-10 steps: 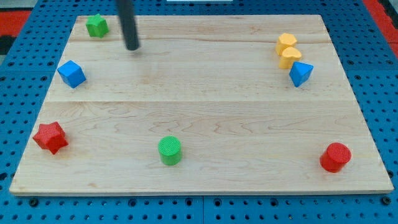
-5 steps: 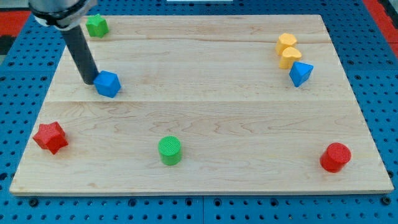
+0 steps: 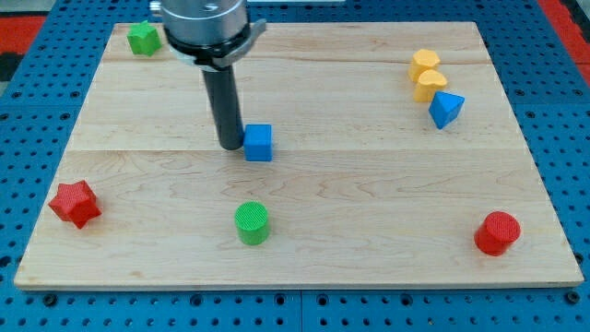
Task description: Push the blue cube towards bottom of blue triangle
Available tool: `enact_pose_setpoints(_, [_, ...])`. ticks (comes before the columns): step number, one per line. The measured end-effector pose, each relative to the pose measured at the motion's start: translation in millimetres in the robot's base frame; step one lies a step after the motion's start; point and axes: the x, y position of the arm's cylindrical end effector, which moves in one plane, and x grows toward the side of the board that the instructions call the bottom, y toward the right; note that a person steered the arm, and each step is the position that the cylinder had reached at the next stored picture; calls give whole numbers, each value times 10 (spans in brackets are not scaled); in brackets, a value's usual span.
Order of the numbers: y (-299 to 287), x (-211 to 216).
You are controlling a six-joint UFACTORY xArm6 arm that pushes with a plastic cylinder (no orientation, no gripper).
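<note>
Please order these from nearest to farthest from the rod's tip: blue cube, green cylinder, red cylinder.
From my tip:
1. Blue cube, right beside it on the view's right.
2. Green cylinder, toward the view's bottom.
3. Red cylinder, far at the view's bottom right.

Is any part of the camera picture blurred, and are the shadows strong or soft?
Camera view: the blocks are sharp, like the blue cube beside my tip; shadows are soft and short; the board shows no glare; the arm's upper part is cut off at the view's top.

A robotics lab: wooden board (image 3: 369, 184) on blue perforated bench (image 3: 572, 111).
</note>
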Motion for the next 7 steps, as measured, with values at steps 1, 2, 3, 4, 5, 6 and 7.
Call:
enact_pose_setpoints(1, [307,0])
enact_pose_setpoints(2, [593,0])
enact_pose_setpoints(3, [860,19])
enact_pose_setpoints(4, [1008,163])
enact_pose_setpoints(5, [1157,251])
enact_pose_setpoints(6, [1328,226])
enact_pose_setpoints(7, [1440,220])
